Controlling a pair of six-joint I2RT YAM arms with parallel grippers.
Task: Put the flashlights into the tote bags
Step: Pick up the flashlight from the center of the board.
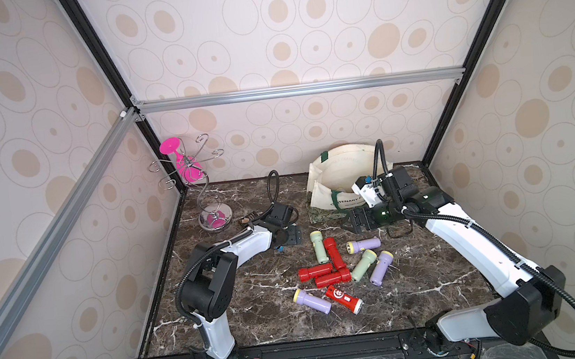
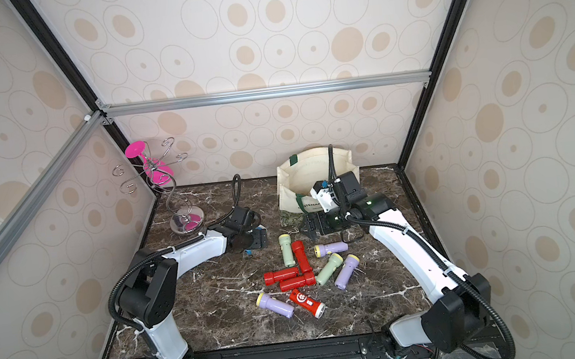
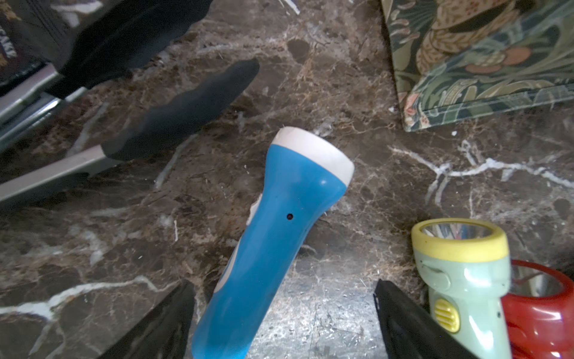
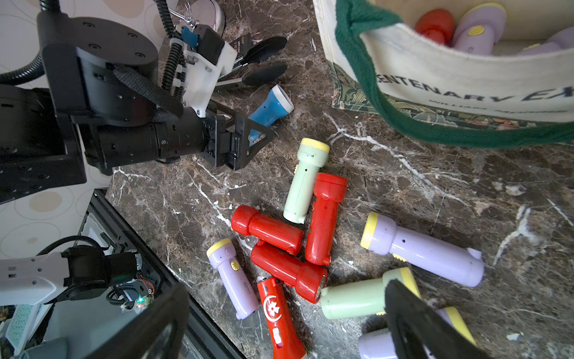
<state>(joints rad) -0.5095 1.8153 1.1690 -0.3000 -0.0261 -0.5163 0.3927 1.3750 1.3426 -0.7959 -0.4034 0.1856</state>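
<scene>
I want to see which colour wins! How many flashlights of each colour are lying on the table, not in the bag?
Red flashlights: 4
Lilac flashlights: 3
Pale green flashlights: 2
Blue flashlight: 1
Total: 10

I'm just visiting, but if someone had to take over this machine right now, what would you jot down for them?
Left end effector: open, straddling the blue flashlight lying on the table, not gripping it.
Right end effector: open, empty, above the loose flashlights.
Done: the tote bag holds at least a red flashlight and a lilac flashlight.
Left: the blue one plus nine more on the table.
</scene>
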